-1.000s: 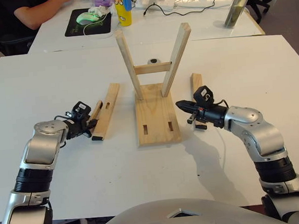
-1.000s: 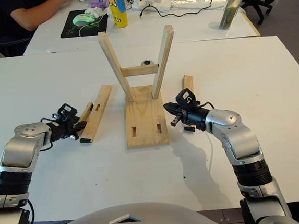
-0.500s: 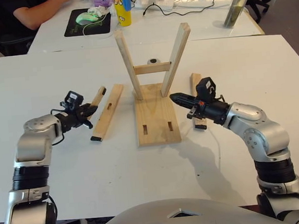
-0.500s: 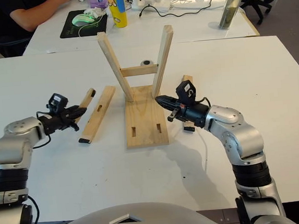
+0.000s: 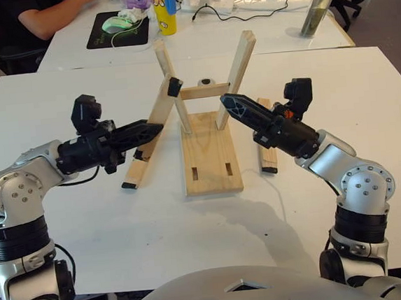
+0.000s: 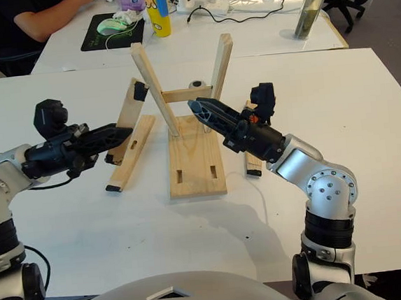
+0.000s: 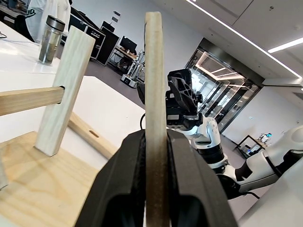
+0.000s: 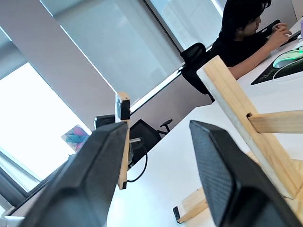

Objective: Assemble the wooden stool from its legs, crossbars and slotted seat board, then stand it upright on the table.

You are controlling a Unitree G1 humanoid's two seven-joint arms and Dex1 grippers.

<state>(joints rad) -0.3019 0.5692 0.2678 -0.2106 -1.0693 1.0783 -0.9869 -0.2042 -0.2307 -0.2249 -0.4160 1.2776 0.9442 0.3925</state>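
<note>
The slotted seat board [image 5: 211, 164] lies flat on the white table. Two legs [image 5: 169, 79] [image 5: 239, 69], joined by a crossbar [image 5: 204, 91], stand in its far end. My left gripper [image 5: 149, 130] is shut on a loose crossbar [image 5: 162, 108], held off the table and tilted toward the standing frame. In the left wrist view that crossbar [image 7: 154, 109] sits clamped between the fingers [image 7: 125, 189]. My right gripper [image 5: 230, 104] hovers open above the board's far right corner, with nothing between its fingers [image 8: 106, 175].
One slotted wooden piece [image 5: 137, 168] lies left of the board, another [image 5: 266, 148] to its right. A small black round object [image 5: 206, 81] sits behind the crossbar. The back table carries a yellow bottle [image 5: 166, 9], a mouse pad [image 5: 114, 30], cables and a metal flask [image 5: 317, 3].
My left gripper has lifted one crossbar off the table and swung it up toward the standing frame. My right gripper has risen and moved left over the seat board, empty.
</note>
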